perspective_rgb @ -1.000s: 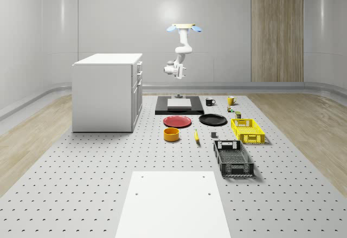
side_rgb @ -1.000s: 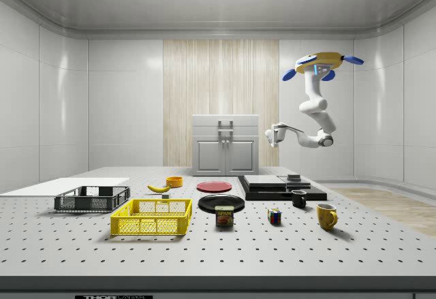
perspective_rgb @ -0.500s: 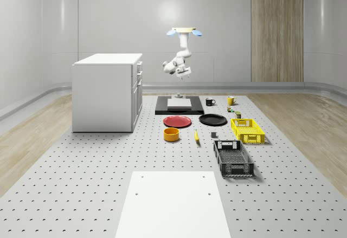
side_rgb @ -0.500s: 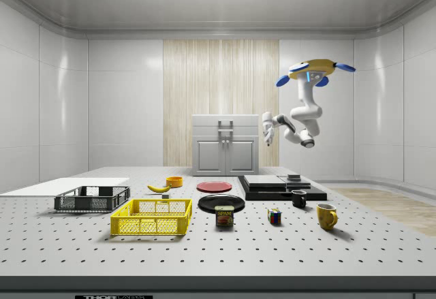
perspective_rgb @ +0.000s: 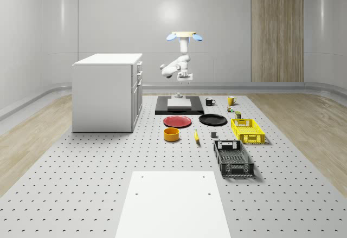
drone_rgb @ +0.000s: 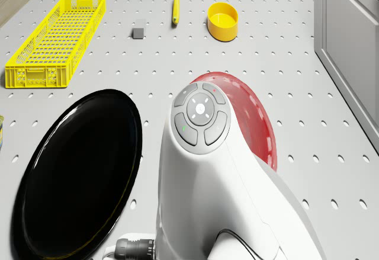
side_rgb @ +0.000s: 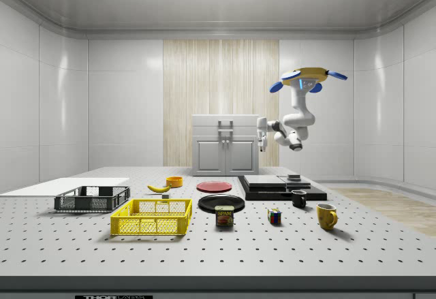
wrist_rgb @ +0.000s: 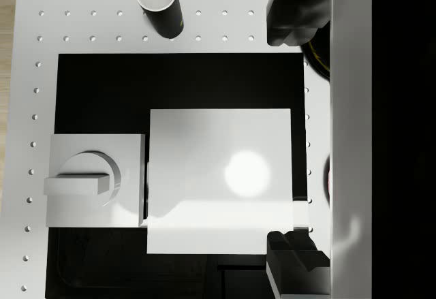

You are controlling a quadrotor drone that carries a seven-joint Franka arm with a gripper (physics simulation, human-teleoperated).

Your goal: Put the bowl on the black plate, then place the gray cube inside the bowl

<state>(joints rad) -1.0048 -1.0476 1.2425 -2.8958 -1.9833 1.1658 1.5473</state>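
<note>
I hover above the flat black base plate (perspective_rgb: 179,109), my fingers (wrist_rgb: 291,18) apart and empty. The round yellow bowl (perspective_rgb: 172,134) sits upright, mouth up, on the perforated tabletop (perspective_rgb: 81,167), well apart from the round black plate (perspective_rgb: 212,120).

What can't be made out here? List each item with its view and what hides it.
The drone hovers above the black platform, with the hand open over it.
- Red plate: in the drone view, the arm covers much of it.
- Black plate: in the drone view, the picture's edge cuts it off.
- Gray cube: in the whole-scene view, it is too small for detail.
</note>
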